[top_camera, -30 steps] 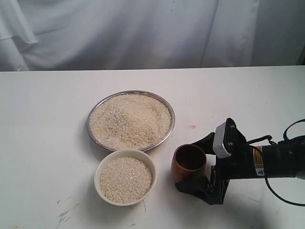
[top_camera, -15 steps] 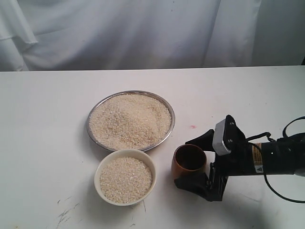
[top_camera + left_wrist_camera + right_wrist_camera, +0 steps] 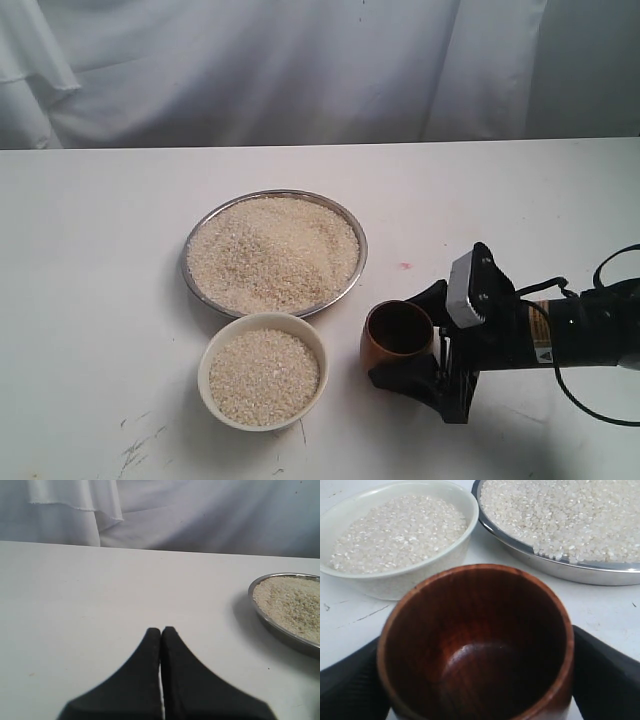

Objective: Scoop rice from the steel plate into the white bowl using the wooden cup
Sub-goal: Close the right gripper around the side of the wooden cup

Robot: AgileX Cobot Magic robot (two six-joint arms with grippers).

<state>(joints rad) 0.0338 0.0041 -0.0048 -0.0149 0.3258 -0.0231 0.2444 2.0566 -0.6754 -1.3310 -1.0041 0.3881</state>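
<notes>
While our right claw [image 3: 400,337] grips upright cup [image 3: 385,357], we note plate [image 3: 364,250] at cup's ten o'clock, bowl [image 3: 263,319] at nine; left claw [image 3: 161,631] closed.

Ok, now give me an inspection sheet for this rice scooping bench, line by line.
Surface: white table, bare around the dishes.
Job's things: steel plate heaped with rice; white bowl beside it, also holding rice; wooden cup upright on the table, no rice inside.
Clutter: small pink spot near the plate; dark scuff marks at the near edge.
Grippers: right claw has a finger against each side of the cup; left claw shut on nothing, over bare table.
Cables: black cables loop off the right arm, clear of the dishes.
Surroundings: white cloth behind the table.
</notes>
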